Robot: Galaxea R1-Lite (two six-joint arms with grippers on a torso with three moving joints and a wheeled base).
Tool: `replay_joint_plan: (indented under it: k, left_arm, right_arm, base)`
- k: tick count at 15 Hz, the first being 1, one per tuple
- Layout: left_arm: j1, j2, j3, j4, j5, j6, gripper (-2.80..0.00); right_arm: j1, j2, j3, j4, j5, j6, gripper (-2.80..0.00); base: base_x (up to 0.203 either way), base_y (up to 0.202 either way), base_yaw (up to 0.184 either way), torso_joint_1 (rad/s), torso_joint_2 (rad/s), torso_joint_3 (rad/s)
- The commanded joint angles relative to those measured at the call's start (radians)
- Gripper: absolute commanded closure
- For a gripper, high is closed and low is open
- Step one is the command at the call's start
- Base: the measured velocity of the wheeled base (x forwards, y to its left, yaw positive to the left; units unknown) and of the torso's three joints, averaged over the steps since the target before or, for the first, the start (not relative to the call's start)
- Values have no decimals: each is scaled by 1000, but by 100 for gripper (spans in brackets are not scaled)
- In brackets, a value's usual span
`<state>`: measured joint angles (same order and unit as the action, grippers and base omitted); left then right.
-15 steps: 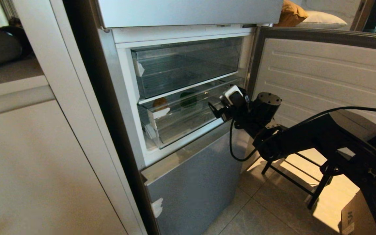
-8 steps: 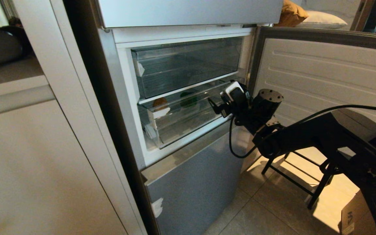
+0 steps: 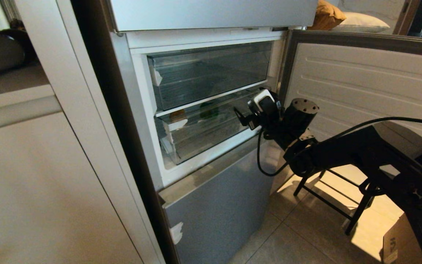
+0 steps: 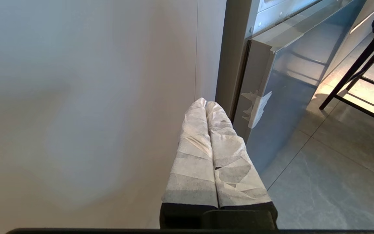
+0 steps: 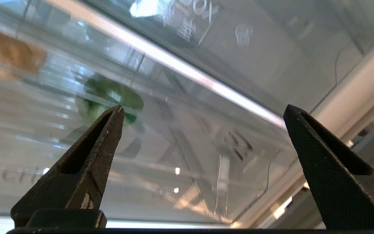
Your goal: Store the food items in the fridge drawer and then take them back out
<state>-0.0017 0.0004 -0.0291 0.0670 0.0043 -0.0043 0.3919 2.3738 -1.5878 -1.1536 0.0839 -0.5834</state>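
The fridge drawer (image 3: 203, 137) is the lower clear tray of the open silver-grey fridge, and its front stands only slightly out. Inside it lie the food items: a tan potato (image 3: 178, 116) on the left and a dark green pepper (image 3: 210, 110) nearer the middle. My right gripper (image 3: 241, 118) is open at the right end of the drawer's front, with nothing between its fingers. In the right wrist view the clear drawer wall (image 5: 206, 152) fills the gap of that gripper (image 5: 203, 109); the pepper (image 5: 109, 94) and potato (image 5: 8, 55) show through it. My left gripper (image 4: 205, 101) is shut and empty, parked low beside the cabinet.
An empty upper clear drawer (image 3: 211, 71) sits above. The open fridge door (image 3: 361, 84) stands behind my right arm. A black stool (image 3: 328, 198) and a cardboard box (image 3: 398, 242) are on the tiled floor. The closed lower fridge door (image 3: 218, 205) and beige cabinet (image 3: 31, 190) lie below and left.
The lower drawer has slid further into the fridge, carrying the potato and pepper back. My right gripper has moved slightly up, still open.
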Motion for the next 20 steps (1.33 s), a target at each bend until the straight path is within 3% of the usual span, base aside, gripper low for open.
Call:
replay_joint_plan:
  k: [1, 15, 20]
  left_arm:
    - [0, 0, -2, 0, 0, 0, 0]
    - [0, 0, 0, 0, 1, 0, 0]
    - [0, 0, 0, 0, 0, 0, 0]
  right_arm:
    - [2, -10, 29, -8, 7, -4, -280]
    - [-2, 126, -208, 66, 28, 11, -280]
    - [-4, 142, -236, 68, 28, 11, -280]
  base:
    - [0, 0, 0, 0, 0, 0]
    - [0, 0, 0, 0, 0, 0]
    - [0, 0, 0, 0, 0, 0]
